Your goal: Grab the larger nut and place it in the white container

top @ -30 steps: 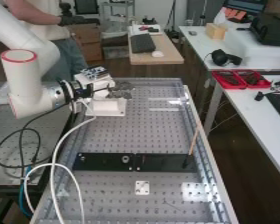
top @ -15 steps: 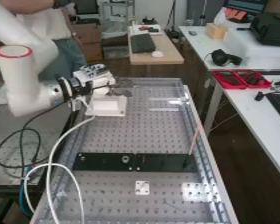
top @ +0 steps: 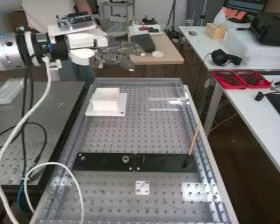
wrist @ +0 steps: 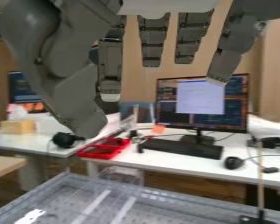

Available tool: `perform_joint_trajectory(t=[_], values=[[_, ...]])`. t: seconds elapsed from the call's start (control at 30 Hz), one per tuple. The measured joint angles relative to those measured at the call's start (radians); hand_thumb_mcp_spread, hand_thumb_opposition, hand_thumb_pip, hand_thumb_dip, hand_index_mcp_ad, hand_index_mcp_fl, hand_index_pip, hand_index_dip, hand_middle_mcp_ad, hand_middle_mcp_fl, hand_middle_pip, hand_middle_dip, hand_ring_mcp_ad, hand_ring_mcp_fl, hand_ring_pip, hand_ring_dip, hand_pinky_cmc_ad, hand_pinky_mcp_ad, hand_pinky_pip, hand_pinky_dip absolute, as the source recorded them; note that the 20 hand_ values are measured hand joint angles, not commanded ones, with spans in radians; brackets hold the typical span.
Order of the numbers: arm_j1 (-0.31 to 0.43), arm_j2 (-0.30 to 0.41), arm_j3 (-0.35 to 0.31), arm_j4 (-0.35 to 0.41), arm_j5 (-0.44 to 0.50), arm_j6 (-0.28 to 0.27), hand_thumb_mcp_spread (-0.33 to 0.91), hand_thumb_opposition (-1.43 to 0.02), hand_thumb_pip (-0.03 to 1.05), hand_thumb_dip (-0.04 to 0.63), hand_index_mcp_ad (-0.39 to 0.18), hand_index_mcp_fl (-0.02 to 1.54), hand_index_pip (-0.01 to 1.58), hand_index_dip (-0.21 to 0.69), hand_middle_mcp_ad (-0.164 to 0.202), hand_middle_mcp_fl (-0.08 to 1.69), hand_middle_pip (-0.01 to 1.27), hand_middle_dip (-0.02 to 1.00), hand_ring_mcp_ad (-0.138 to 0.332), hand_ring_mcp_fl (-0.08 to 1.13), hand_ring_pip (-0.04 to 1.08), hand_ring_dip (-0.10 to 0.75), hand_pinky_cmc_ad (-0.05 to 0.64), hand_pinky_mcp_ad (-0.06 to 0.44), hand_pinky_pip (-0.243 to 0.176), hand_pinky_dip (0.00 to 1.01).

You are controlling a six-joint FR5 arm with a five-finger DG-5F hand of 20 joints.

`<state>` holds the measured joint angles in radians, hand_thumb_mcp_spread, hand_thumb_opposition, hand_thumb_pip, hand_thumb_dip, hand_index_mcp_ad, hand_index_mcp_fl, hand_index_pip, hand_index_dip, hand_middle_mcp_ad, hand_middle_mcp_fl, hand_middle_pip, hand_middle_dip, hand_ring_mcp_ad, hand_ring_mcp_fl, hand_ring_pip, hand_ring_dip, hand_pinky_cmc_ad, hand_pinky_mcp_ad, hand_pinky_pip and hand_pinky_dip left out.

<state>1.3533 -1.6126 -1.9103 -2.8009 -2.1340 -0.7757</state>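
While the dark grey, segmented hand is held aloft with fingers straight and apart, the smooth, boxy white container is seated lower down on the perforated metal bench. Farther from the hand, the ring-shaped bearing and smaller nut are borne by a flat black bar.

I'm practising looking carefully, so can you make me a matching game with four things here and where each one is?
Things:
1. White boxy container
2. Red plastic trays
3. Small round metal bearing
4. Dark grey robot hand

Places:
A. On the flat black bar
B. Up in the air
C. Near the far end of the grey bench full of holes
D. On the white side table

Right pairs: 1-C, 2-D, 3-A, 4-B
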Motion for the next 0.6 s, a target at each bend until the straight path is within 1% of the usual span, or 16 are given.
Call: perform_joint_trajectory(t=[0.03,0.1,0.13,0.17,0.2,0.23,0.3,0.33,0.4,0.43,0.5,0.53,0.6], values=[[-0.002,0.009,0.004,-0.012,0.023,-0.001,0.31,-0.88,0.80,0.284,-0.171,0.01,1.03,0.010,0.059,0.01,0.12,0.25,0.131,0.00,0.09,0.164,0.342,0.278,-0.089,0.62],[-0.004,0.045,0.014,-0.053,0.128,-0.009,0.32,-0.87,0.80,0.286,-0.173,0.01,1.01,0.010,0.054,0.01,0.12,0.25,0.131,0.00,0.09,0.164,0.342,0.278,-0.089,0.61],[-0.003,0.055,0.015,-0.062,0.160,-0.012,0.31,-0.86,0.79,0.286,-0.169,0.01,1.01,0.010,0.059,0.01,0.12,0.25,0.134,0.00,0.09,0.164,0.342,0.278,-0.089,0.63],[-0.002,0.070,0.015,-0.072,0.206,-0.013,0.30,-0.86,0.78,0.283,-0.169,0.00,1.00,0.009,0.052,0.01,0.12,0.25,0.134,0.00,0.09,0.164,0.342,0.278,-0.089,0.63],[0.002,0.086,0.014,-0.081,0.263,-0.011,0.29,-0.86,0.78,0.283,-0.169,0.00,1.00,0.009,0.059,0.01,0.12,0.25,0.134,0.00,0.09,0.164,0.342,0.279,-0.089,0.63],[0.005,0.094,0.014,-0.085,0.293,-0.009,0.29,-0.87,0.78,0.283,-0.169,0.01,0.98,0.009,0.059,0.01,0.12,0.25,0.134,0.00,0.09,0.164,0.342,0.278,-0.089,0.63],[0.019,0.119,0.008,-0.096,0.391,-0.002,0.29,-0.85,0.77,0.283,-0.166,0.01,0.97,0.009,0.056,0.01,0.12,0.25,0.134,0.00,0.09,0.164,0.342,0.279,-0.089,0.65],[0.023,0.124,0.007,-0.099,0.413,-0.001,0.28,-0.85,0.77,0.279,-0.166,0.00,0.96,0.000,0.059,0.01,0.12,0.25,0.134,0.00,0.09,0.164,0.342,0.278,-0.089,0.65],[0.045,0.145,-0.001,-0.114,0.508,0.001,0.25,-0.83,0.76,0.267,-0.164,0.01,0.91,-0.030,0.052,0.02,0.12,0.25,0.134,0.00,0.10,0.164,0.342,0.278,-0.089,0.67],[0.049,0.149,-0.003,-0.117,0.528,0.002,0.26,-0.84,0.75,0.258,-0.169,0.01,0.89,-0.038,0.051,0.02,0.12,0.25,0.134,0.00,0.10,0.162,0.340,0.278,-0.089,0.68],[0.067,0.168,-0.013,-0.127,0.611,0.014,0.23,-0.84,0.75,0.251,-0.155,0.00,0.80,-0.051,0.058,0.02,0.12,0.25,0.136,0.00,0.10,0.164,0.342,0.279,-0.089,0.68],[0.070,0.172,-0.015,-0.128,0.625,0.018,0.23,-0.82,0.75,0.244,-0.155,0.01,0.76,-0.058,0.059,0.03,0.12,0.25,0.136,0.00,0.10,0.162,0.342,0.281,-0.089,0.70],[0.076,0.180,-0.023,-0.132,0.664,0.044,0.21,-0.82,0.75,0.232,-0.154,0.01,0.67,-0.082,0.059,0.06,0.12,0.25,0.136,0.00,0.10,0.162,0.342,0.281,-0.089,0.70]])
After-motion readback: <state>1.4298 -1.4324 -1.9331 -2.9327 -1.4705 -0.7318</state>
